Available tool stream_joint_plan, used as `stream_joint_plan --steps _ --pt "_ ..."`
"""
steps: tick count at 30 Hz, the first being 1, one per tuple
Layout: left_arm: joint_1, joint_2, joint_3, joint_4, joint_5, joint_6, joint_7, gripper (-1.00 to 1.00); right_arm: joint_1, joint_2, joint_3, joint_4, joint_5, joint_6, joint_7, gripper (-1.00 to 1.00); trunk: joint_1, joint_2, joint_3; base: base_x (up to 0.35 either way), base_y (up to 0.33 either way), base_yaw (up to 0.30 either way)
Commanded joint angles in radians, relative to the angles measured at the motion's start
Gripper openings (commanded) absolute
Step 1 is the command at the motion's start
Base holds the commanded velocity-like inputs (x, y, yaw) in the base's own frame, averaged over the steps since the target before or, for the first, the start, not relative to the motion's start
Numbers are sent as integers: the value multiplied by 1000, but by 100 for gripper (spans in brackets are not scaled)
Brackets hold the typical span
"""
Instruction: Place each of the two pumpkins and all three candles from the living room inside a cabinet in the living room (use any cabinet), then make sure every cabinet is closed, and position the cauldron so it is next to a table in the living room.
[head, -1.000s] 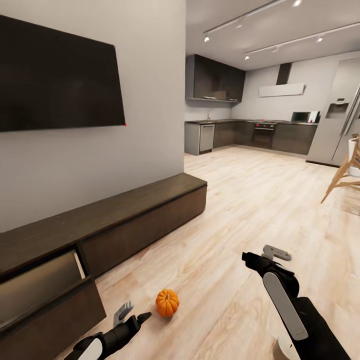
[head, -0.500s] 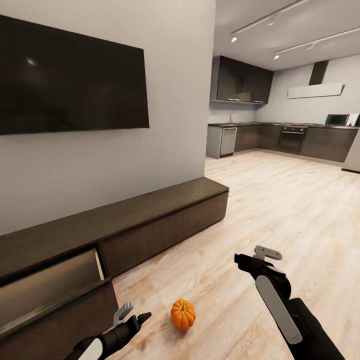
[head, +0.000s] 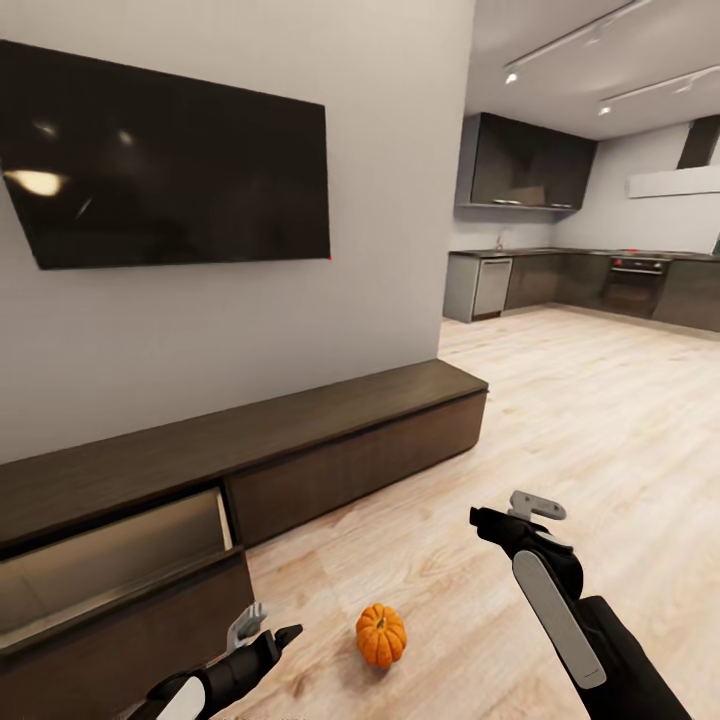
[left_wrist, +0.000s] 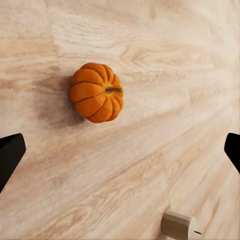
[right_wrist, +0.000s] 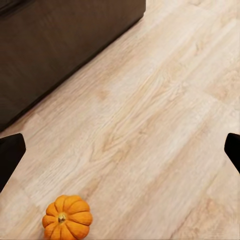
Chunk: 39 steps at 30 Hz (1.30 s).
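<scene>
A pumpkin (head: 381, 635) sits upright on the wood floor (head: 560, 420), just ahead of the left end effector (head: 262, 632) and below and to the near side of the right end effector (head: 512, 517); both are spread wide and carry nothing. In the left wrist view the pumpkin (left_wrist: 97, 92) lies between the parted fingertips but well beyond them, with a candle (left_wrist: 179, 225) standing upright nearby on the floor. The cabinet (head: 300, 450) stands along the wall beyond the left end effector, one drawer (head: 110, 560) pulled open. The step in hand appears to be fetching the pumpkin; the next move likely calls for lowering the left end effector over it, pinching it, and carrying it to the open drawer.
</scene>
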<state>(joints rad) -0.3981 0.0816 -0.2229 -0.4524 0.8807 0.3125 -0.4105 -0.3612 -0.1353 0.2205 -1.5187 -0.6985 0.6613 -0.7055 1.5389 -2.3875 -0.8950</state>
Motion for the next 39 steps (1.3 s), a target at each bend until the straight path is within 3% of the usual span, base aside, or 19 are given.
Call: stream_joint_plan --steps 1,25,39 --pt "-1 1 -4 0 9 4 0 100 -1 -1 2 -1 -9 1 -10 100 0 0 -1 0 -3 253" --pt "-1 1 -4 0 9 5 -1 100 -1 -1 2 -1 -9 1 -11 100 0 0 -1 0 0 288" --pt "-1 1 -4 0 9 5 0 100 -1 -1 2 -1 -9 1 -11 100 0 0 2 0 0 1"
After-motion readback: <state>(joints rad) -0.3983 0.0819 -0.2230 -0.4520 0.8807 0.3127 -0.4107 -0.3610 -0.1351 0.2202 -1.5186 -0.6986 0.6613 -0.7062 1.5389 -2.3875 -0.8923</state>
